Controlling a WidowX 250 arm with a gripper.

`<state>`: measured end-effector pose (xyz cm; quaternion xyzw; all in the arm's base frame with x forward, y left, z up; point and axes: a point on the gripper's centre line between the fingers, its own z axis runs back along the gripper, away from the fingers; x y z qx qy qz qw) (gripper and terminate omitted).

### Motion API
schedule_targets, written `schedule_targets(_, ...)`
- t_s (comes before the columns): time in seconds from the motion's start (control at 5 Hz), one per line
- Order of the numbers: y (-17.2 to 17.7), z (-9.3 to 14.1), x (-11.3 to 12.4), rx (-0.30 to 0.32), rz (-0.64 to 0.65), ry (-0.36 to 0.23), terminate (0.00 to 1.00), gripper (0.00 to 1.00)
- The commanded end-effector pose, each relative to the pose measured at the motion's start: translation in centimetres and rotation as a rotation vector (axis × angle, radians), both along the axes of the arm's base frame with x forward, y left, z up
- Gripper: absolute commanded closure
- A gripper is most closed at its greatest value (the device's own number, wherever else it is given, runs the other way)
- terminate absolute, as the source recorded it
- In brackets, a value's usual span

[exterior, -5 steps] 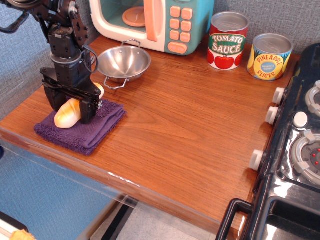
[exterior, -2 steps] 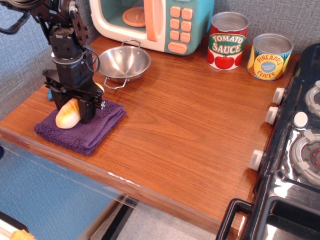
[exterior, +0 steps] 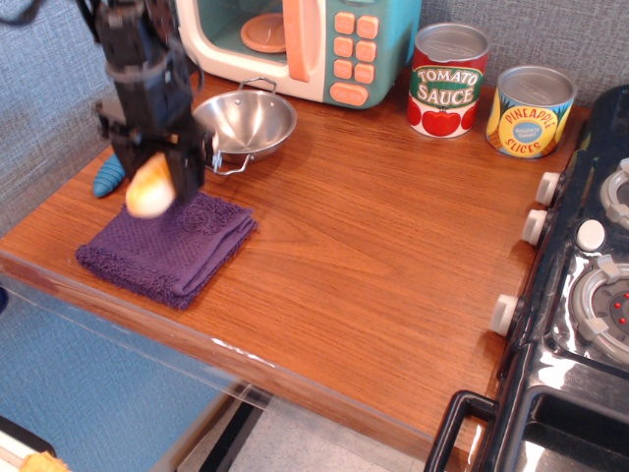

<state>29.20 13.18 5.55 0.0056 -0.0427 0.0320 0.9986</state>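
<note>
Gripper (exterior: 152,182): black, motion-blurred, clamped on a bread roll (exterior: 149,187), which is held in the air above the far edge of the purple towel.

Bread roll: tan and pale orange, oblong, tilted; its upper end is hidden between the fingers, and no contact with the cloth is seen.

Purple towel (exterior: 167,249): folded, laid flat near the front left corner of the wooden counter (exterior: 373,256).

Blue object (exterior: 106,179): ridged, lying on the counter left of the gripper; largely hidden by the arm, so its kind cannot be told.

Steel bowl (exterior: 246,123): two wire handles, set just behind the gripper, its near handle close to the fingers.

Toy microwave (exterior: 300,44): teal and cream body, orange door handle and buttons; no writing can be read on the buttons, and the top is cut off by the frame.

Can (exterior: 448,79): red and white label, lettered "TOMATO SAUCE", tomatoes pictured below.

Second can (exterior: 530,110): yellow and blue label, lettered "PINEAPPLE SLICES", standing just right of the first.

Toy stove (exterior: 580,295): black, at the right edge, white knobs along its side; burners and front handle are cut off.

Arm: upper part blurred and cut off at the top left.
</note>
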Motion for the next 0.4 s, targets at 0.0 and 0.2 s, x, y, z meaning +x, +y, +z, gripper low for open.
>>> schedule_targets(0.0,0.9,3.7,5.3,-0.008,0.102,-0.075,0.0,1.0)
schedule_targets(0.2,0.7,1.6,7.8,0.021,0.129,-0.028,0.0,1.0)
